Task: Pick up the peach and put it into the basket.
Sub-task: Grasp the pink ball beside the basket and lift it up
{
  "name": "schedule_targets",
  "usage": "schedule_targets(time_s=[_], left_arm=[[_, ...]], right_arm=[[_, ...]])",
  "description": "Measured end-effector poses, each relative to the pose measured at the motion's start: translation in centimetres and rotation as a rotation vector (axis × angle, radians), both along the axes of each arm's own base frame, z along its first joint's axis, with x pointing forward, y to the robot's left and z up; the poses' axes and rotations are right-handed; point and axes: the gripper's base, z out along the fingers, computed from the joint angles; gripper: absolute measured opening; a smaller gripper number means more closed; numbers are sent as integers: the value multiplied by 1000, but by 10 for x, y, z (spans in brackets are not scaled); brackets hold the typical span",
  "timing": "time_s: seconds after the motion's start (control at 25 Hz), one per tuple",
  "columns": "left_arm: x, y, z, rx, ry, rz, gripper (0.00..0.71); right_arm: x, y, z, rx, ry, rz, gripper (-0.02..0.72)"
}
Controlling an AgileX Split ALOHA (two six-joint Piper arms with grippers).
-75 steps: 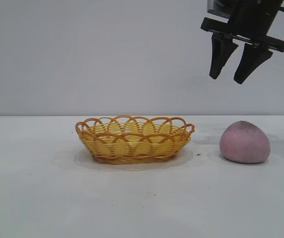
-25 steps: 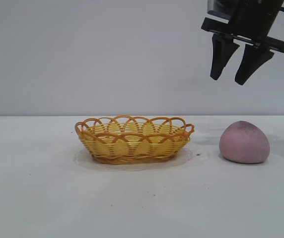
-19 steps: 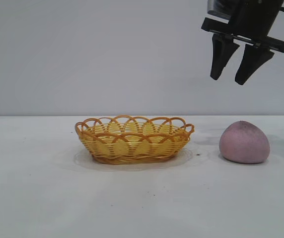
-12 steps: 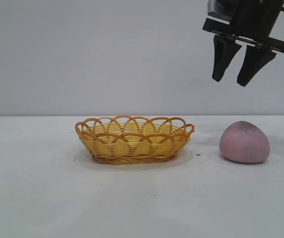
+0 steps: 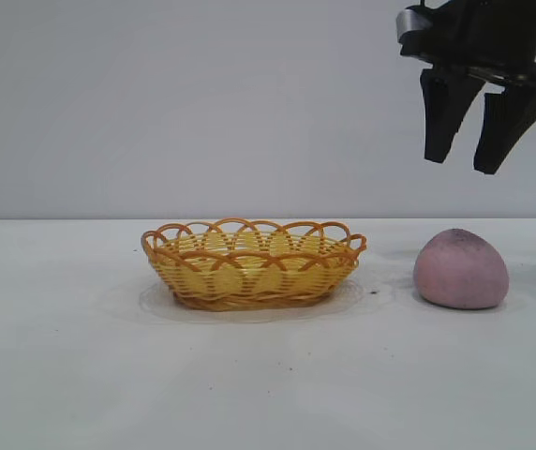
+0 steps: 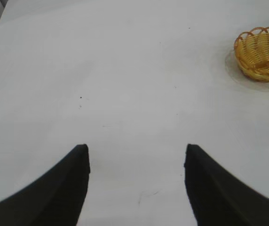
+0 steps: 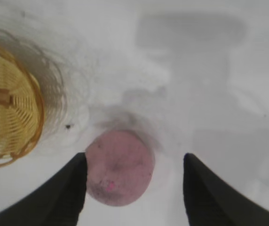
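Observation:
The pink-mauve peach (image 5: 461,269) lies on the white table at the right, a short way right of the yellow-orange wicker basket (image 5: 253,262). My right gripper (image 5: 463,166) hangs open and empty well above the peach, fingers pointing down. In the right wrist view the peach (image 7: 120,167) lies below the open right gripper (image 7: 133,162), close to one finger, with the basket (image 7: 10,120) off to the side. My left gripper (image 6: 135,153) is open and empty over bare table, far from the basket (image 6: 262,53); it is not seen in the exterior view.
The white table (image 5: 268,375) stretches around the basket and peach, with a plain grey wall behind. A few small dark specks lie on the tabletop near the basket.
My right gripper has shifted right and slightly down, staying above the peach. The peach and basket have not moved.

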Motion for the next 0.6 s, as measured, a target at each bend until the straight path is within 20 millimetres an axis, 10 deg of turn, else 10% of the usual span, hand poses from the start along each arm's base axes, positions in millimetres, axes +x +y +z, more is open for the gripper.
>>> schedule_targets(time_s=[0.6], left_arm=[[0,0,0,0,0,0,396]], right_arm=[[-5,24,-41,-30,150,60,407]])
